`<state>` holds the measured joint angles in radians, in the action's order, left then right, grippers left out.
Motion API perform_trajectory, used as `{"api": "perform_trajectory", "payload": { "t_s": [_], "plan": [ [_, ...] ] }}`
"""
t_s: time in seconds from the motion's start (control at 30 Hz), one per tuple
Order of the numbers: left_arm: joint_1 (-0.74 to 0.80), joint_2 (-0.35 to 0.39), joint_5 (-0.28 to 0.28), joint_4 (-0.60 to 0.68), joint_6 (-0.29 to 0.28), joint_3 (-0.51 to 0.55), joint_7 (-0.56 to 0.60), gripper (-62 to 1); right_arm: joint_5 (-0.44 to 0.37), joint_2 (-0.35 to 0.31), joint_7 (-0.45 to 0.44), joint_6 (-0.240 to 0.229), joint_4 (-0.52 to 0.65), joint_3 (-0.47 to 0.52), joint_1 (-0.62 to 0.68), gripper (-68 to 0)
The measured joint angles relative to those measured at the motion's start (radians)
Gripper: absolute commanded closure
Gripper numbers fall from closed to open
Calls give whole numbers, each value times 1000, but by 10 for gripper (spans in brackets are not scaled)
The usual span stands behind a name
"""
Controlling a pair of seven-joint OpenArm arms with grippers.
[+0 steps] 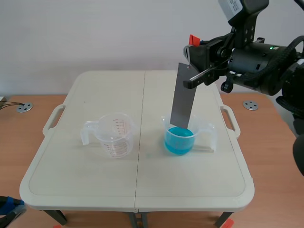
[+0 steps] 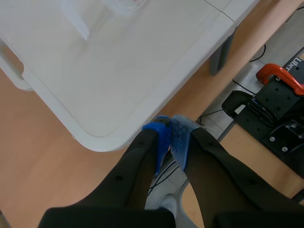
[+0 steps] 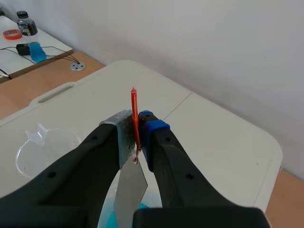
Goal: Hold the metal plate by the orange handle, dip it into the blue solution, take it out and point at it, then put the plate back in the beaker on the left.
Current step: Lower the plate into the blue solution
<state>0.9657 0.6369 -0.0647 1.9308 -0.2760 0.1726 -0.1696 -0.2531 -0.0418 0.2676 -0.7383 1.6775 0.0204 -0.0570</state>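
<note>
A grey metal plate [image 1: 183, 95] hangs upright over the right beaker [image 1: 180, 136], its lower end inside the rim, above or just touching the blue solution [image 1: 178, 141]. My right gripper [image 1: 191, 50] is shut on the plate's orange handle [image 3: 134, 112] at its upper end; the plate [image 3: 129, 187] drops away below the fingers. An empty clear beaker [image 1: 114, 134] stands to the left on the white table [image 1: 76, 161]. My left gripper [image 2: 170, 134] rests low beside the table's near left corner, shut on nothing, blue pads touching.
The folding table has handles on both sides and sits on a wooden surface [image 1: 268, 156]. A black clamp with an orange grip [image 2: 280, 78] sits at a wooden bench's edge past the left gripper. A bottle [image 3: 23, 23] and cables sit on a far desk.
</note>
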Motion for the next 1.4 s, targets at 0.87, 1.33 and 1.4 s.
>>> {"api": "perform_trajectory", "payload": {
  "t_s": [0.87,1.33,1.4],
  "plan": [
    [-14,-3,0,0,3,0,-60,-17,247,0,-348,0,-311,0,-3,-13],
    [-19,-3,0,0,2,0,-43,-17,291,0,-426,6,-438,0,-56,-13],
    [-19,-3,0,0,2,0,-43,-17,292,0,-428,8,-438,0,-56,-13]
  ]
}}
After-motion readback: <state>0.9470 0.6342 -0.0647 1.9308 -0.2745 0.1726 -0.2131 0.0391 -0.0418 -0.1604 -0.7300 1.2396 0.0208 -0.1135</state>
